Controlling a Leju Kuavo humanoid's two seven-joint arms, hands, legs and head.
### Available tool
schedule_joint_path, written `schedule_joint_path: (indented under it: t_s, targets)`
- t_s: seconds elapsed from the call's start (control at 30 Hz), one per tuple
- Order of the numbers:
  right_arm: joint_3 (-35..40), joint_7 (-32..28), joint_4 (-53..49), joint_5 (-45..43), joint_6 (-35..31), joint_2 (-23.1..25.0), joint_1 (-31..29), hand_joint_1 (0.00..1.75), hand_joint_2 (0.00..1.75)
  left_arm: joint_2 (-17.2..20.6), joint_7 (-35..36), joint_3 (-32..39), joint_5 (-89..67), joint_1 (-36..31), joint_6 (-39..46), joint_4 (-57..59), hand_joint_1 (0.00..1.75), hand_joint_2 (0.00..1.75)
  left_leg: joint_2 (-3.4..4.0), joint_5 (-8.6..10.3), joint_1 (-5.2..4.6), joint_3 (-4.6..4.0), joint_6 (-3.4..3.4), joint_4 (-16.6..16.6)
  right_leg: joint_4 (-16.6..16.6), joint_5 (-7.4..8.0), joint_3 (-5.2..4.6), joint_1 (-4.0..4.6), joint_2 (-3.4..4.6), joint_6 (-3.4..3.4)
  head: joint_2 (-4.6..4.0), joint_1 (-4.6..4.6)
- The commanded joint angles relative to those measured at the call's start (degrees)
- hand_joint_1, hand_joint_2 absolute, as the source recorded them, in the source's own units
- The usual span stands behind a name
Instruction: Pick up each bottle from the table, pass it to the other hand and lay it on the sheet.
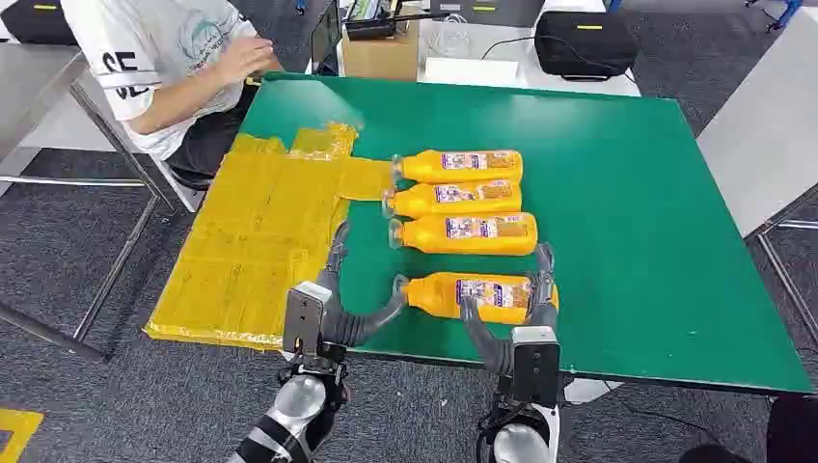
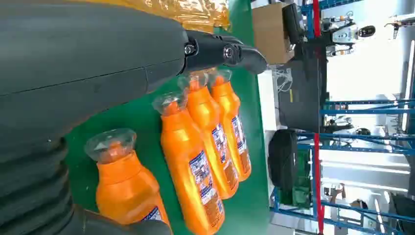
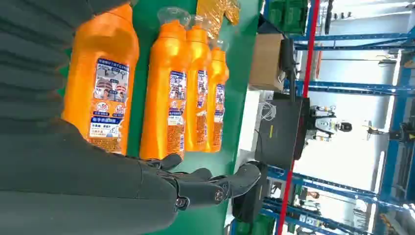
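1. Surroundings: person (image 1: 159, 58) seated at the far left corner of the green surface (image 1: 617, 193), one hand raised near the edge. Cardboard box (image 1: 381, 48) and black bag (image 1: 584, 43) sit on a white table behind the far edge.
2. Yellow sheet (image 1: 256, 241) covers the left part of the surface and hangs over its left edge; crumpled at the far end.
3. Four orange bottles lie on their sides in a row, clear caps pointing at the sheet. The far three (image 1: 463, 198) lie side by side, close together; the caps of the farthest two reach the sheet's edge.
4. Nearest bottle (image 1: 473, 294) lies apart from the row, on bare green, near the front edge.
5. Right robot hand (image 1: 516, 309): open, hovering above the base end of the nearest bottle, not gripping it.
6. Left robot hand (image 1: 352, 289): released, fingers spread, just beside the nearest bottle's cap, holding nothing.
7. No bottle lies fully on the sheet.
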Motion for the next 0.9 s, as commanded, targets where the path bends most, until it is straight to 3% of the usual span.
schedule_joint_path:
  t_s: [0.03,0.1,0.13,0.17,0.33,0.4,0.77,0.9]
  targets:
    - [0.1,0.4,1.3,-0.8,0.4,-0.9,-0.5,0.0,1.75,1.6,0.0,-0.9,-0.1,-0.7,0.1,1.2,0.0,1.75,0.08,-0.1,0.01,0.27,-0.05,-0.1,-0.1,-0.08,0.25,0.02,0.04,-0.08,0.0,0.0]
    - [-0.1,0.4,1.0,-0.7,0.4,-1.2,-0.3,0.0,1.75,1.7,0.0,-0.9,-0.1,-0.6,0.2,1.3,0.0,1.75,0.11,-0.24,0.05,0.54,-0.1,0.0,-0.1,-0.21,0.53,0.07,0.04,-0.15,0.0,0.0]
    - [-0.1,0.5,1.3,-0.2,0.3,-1.5,-0.4,0.0,1.75,1.7,0.0,-0.7,-0.2,-0.6,0.6,1.2,0.0,1.75,0.05,-0.07,0.01,0.21,-0.05,-0.1,-0.1,-0.05,0.2,0.02,0.02,-0.07,0.0,0.0]
    - [-0.2,0.6,1.3,-0.1,0.2,-1.5,-0.4,0.0,1.75,1.9,0.0,-0.6,-0.2,-0.6,0.5,1.3,0.0,1.75,0.08,-0.21,0.04,0.53,-0.09,-0.1,-0.1,-0.19,0.51,0.06,0.01,-0.13,-0.02,0.0]
    - [-0.7,3.3,3.1,4.7,0.2,-2.6,-1.2,0.0,1.75,2.1,0.2,0.6,-1.4,-1.2,1.8,2.5,0.0,1.75,0.07,-0.08,0.03,0.27,-0.05,-0.1,-0.1,-0.05,0.26,0.04,0.03,-0.08,0.0,0.0]
    - [-1.2,3.9,3.6,5.8,0.6,-3.0,-1.4,0.0,1.75,2.2,0.4,1.2,-1.6,-1.6,1.9,3.0,0.0,1.75,0.12,-0.22,0.06,0.64,-0.1,-0.1,-0.1,-0.17,0.64,0.09,0.05,-0.15,0.0,0.0]
    - [-5.5,9.8,7.1,14.0,3.7,-5.2,-2.8,0.0,1.75,2.0,0.1,4.0,-2.1,-1.9,1.7,3.5,0.0,1.75,0.07,-0.07,0.02,0.27,-0.05,-0.1,-0.1,-0.04,0.27,0.03,0.03,-0.07,0.0,0.0]
    - [-6.9,11.3,8.4,15.9,5.3,-6.2,-3.6,0.0,1.75,2.1,0.2,4.2,-2.3,-1.5,1.3,2.9,0.0,1.75,0.13,-0.21,0.06,0.63,-0.09,-0.1,-0.1,-0.16,0.63,0.09,0.05,-0.14,0.0,0.0]
